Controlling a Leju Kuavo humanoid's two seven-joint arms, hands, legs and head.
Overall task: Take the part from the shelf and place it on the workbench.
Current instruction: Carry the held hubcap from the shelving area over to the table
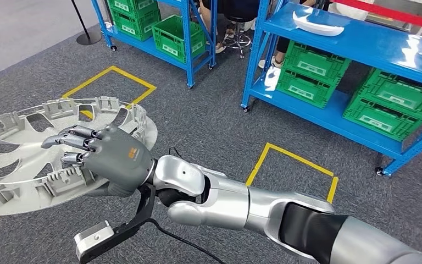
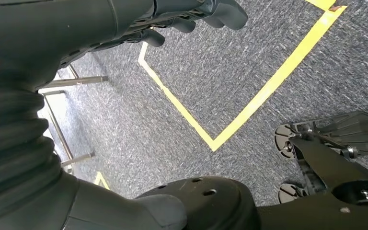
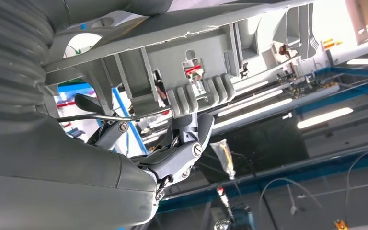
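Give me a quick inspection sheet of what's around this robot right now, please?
Surface: grey carpet floor with yellow tape squares; workbench nothing seen.
Job's things: large grey wheel-cover part, gripped at its rim by the right hand.
Clutter: white moulded piece on the blue shelf top.
Hands: right hand holds the part; left hand hangs over the floor, holding nothing.
Cables: black cable under the right wrist.
Surroundings: blue shelves with green crates; a seated person's legs behind them.
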